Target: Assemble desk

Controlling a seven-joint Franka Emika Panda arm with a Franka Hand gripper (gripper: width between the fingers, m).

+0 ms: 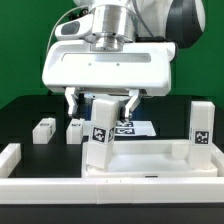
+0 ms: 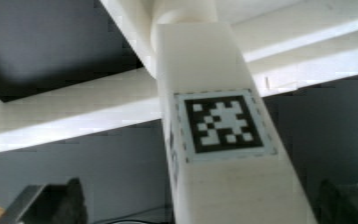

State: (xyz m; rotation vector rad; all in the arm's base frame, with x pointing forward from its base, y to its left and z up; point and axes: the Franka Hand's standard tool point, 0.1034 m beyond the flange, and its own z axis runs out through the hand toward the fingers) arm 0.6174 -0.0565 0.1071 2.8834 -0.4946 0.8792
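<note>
Black table (image 1: 22, 112) carries the desk's tabletop tray (image 1: 150, 160); one tagged leg (image 1: 100, 140) stands tilted, seemingly seated in its corner. Gripper (image 1: 100, 107) fingers spread wide, flanking the leg without contact.

Plain green backdrop (image 1: 20, 40), black table (image 1: 22, 112), low white rail (image 1: 40, 190) along its edge, soft even light

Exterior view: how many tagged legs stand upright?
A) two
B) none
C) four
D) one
A: the centre leg stands upright under the gripper, and a second leg stands upright at the exterior view's right edge; no other upright leg shows.
</note>
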